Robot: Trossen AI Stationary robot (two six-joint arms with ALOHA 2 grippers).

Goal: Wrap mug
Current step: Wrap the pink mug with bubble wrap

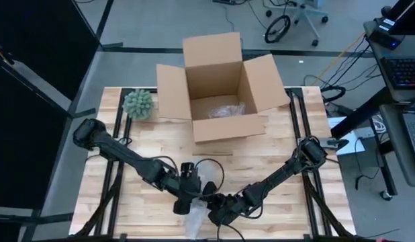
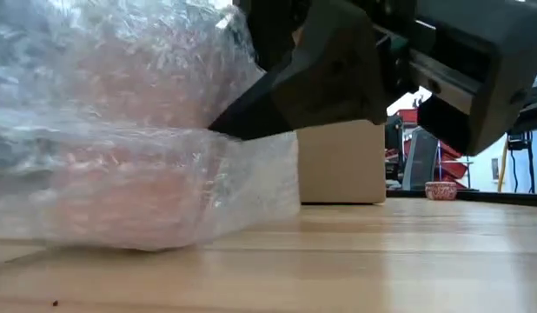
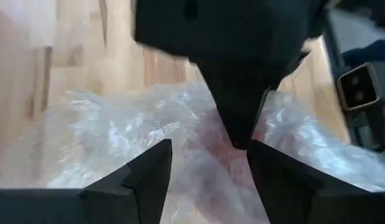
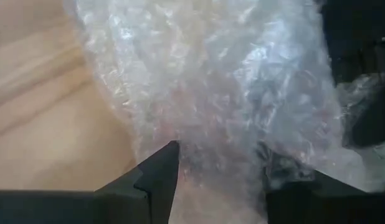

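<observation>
Bubble wrap point(image 1: 196, 218), pinkish mug shape inside, lay at the worktop's point(image 1: 274, 161) near edge. I had both grippers on it: left gripper point(image 3: 208, 165) spread apart, right gripper point(image 4: 220, 168) likewise.

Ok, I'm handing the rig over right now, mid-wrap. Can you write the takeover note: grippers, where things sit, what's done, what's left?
Left gripper: open, fingers straddling the bubble wrap at the table's near edge.
Right gripper: open, pressed into the same wrap from the other side.
Mug: a pinkish shape lying inside the wrap on the table; its outline is blurred.
Cardboard box: open at the far edge, some clear wrap inside.
Done: wrap is around the mug.
Left: close the loose ends; I cannot tell how fully it is covered.
</observation>
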